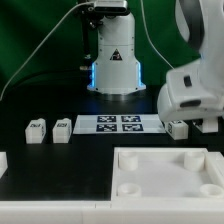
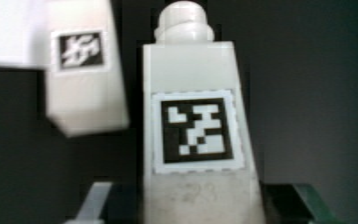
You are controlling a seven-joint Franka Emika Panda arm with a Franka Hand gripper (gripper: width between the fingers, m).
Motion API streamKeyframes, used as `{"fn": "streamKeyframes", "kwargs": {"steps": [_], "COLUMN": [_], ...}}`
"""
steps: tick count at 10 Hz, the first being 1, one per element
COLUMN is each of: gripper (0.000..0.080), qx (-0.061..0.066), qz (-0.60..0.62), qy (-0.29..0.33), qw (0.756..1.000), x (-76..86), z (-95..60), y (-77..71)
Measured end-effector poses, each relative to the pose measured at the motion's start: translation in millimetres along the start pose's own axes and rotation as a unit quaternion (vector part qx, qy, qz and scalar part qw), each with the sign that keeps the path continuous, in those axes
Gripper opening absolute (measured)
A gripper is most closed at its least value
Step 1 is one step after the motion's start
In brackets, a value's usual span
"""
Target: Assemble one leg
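Observation:
In the wrist view a white leg (image 2: 197,110) with a square tag and a rounded peg tip stands between my fingers (image 2: 101,200). My gripper (image 2: 197,200) is shut on its lower end. A second tagged leg (image 2: 83,75) lies close beside it. In the exterior view the gripper (image 1: 180,122) is down at the table on the right, and the held leg (image 1: 178,128) shows just below the white hand. Two more legs (image 1: 36,131) (image 1: 61,129) stand on the exterior view's left.
The marker board (image 1: 120,123) lies in the middle of the black table. A large white panel with corner holes (image 1: 150,160) fills the front right. The robot base (image 1: 113,60) stands at the back. A white strip (image 1: 30,190) runs along the front left.

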State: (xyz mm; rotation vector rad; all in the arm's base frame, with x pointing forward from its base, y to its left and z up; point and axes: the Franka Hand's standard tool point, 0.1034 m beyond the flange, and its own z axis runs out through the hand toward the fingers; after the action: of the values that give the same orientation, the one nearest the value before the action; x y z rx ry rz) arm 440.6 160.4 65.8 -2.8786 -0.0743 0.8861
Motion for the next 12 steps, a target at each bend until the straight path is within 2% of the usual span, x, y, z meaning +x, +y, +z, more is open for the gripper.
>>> {"fn": "streamKeyframes", "kwargs": {"steps": [1, 2, 3, 4, 5, 6, 7, 8, 9, 10, 11, 12], "gripper": [0.0294, 0.0294, 0.0294, 0.0294, 0.0294, 0.0294, 0.0294, 0.0294, 0.0294, 0.0294, 0.0294, 0.0294], "qx": [0.002, 0.001, -0.003, -0.004, -0.002, -0.001, -0.003, -0.001, 0.004, 0.007, -0.013, -0.017], "qz": [-0.001, 0.002, 0.002, 0.015, 0.022, 0.017, 0.013, 0.011, 0.006, -0.002, -0.026, -0.027], "qy": [0.043, 0.111, 0.167, 0.192, 0.224, 0.295, 0.341, 0.381, 0.445, 0.503, 0.545, 0.588], "qw": [0.999, 0.994, 0.986, 0.981, 0.974, 0.955, 0.940, 0.925, 0.896, 0.864, 0.838, 0.808], "x": [-3.0, -4.0, -8.6, -17.7, -20.7, -11.2, -14.4, -12.7, -6.0, 10.0, 27.6, 38.9], "z": [-20.8, -46.1, -64.3, -81.4, -107.4, -109.3, -99.8, -103.0, -109.5, -122.2, -144.8, -166.7], "y": [7.6, 13.9, 17.4, 17.5, 14.4, 13.1, 14.1, 13.1, 13.2, 19.2, 36.8, 45.5]}}
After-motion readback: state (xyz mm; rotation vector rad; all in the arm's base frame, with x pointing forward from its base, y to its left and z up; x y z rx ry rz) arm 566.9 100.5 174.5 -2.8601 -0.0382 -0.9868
